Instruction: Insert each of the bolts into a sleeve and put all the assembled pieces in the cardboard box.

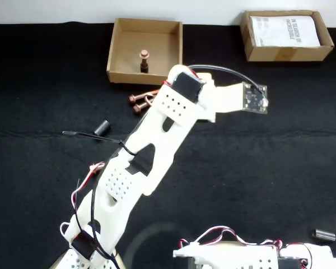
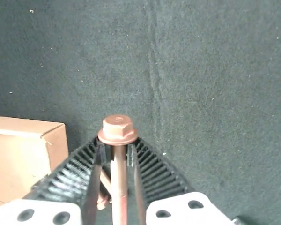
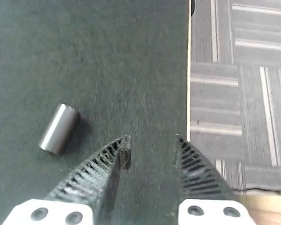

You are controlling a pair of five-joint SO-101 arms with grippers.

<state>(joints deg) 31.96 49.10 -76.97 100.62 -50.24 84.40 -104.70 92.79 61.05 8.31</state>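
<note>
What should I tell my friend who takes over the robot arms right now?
Left tool: shut on a copper bolt, close to the cardboard box.
Right tool: open and empty, near the table's edge, with a sleeve lying beside it.
A second sleeve lies on the table by the left arm. Loose bolts lie in front of the box.
Done: one assembled piece stands in the box.
Left: put the held bolt and the loose ones into sleeves, then box them all.
</note>
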